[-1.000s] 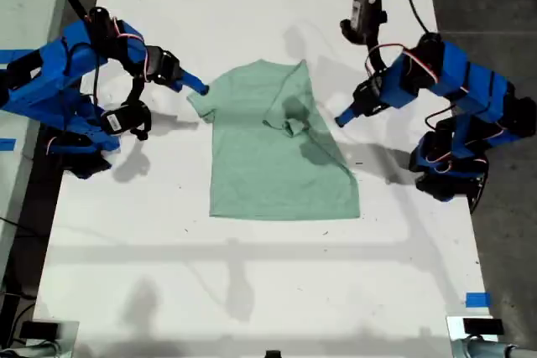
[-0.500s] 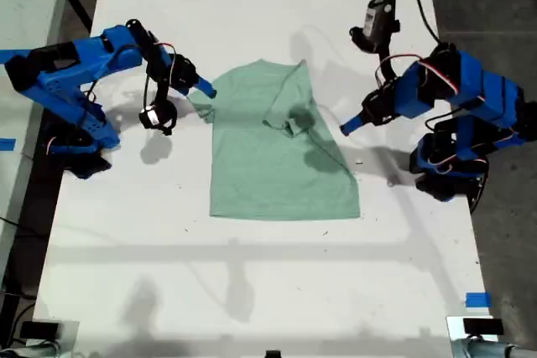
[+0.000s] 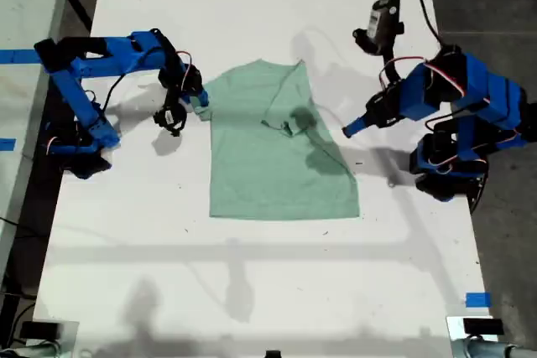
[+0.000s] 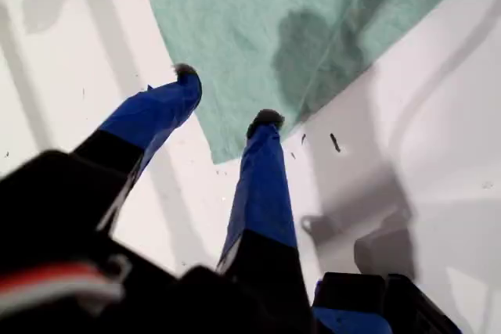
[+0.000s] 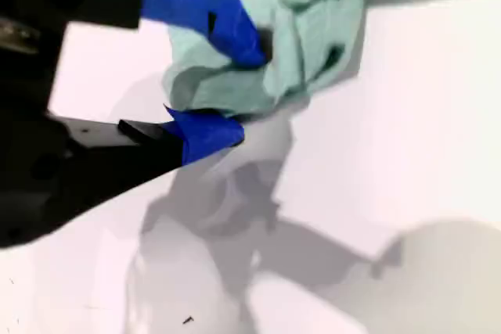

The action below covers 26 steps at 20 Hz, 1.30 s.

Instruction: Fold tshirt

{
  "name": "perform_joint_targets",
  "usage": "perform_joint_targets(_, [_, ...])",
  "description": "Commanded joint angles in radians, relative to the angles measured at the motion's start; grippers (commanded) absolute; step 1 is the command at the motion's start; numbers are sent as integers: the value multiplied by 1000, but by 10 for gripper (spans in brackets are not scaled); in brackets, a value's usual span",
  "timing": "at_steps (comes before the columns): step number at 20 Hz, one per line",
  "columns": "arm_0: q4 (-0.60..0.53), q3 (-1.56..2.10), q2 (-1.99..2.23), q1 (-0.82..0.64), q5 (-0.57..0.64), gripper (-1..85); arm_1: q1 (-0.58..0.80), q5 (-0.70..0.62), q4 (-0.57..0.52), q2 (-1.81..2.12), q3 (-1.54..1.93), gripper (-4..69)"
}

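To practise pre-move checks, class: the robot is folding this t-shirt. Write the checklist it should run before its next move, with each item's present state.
1. My second gripper has the tshirt sleeve between its jaws: ok.
2. My first gripper has its jaws open and empty: ok.
3. First gripper's tips are at the tshirt's edge: ok; touching it: cannot tell.
4. Tshirt lies smooth: not ok, cloth is bunched near its middle.
5. Tshirt lies wholly on the white table: ok.
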Motion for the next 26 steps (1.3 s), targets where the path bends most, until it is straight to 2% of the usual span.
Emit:
perform_joint_targets(1, [26,-34,43,-25,5,1,0,5,-40,43,6,171])
perform_joint_targets(8, [141,-32,393,-5,-32,1,9,6,-55,69,49,174])
perform_joint_targets(10, [164,-123,397,61,-52,0,9,11,-58,71,57,174])
perform_joint_targets(14, [213,-486,123,210,-80,0,9,21,-60,77,71,172])
perform_joint_targets(18, [344,-1088,-299,322,-84,0,5,41,-77,104,112,172])
perform_joint_targets(25, [124,-1137,-428,371,-71,4,3,55,-87,126,149,172])
perform_joint_targets(26, [120,-1137,-436,371,-66,118,3,55,-87,126,149,174])
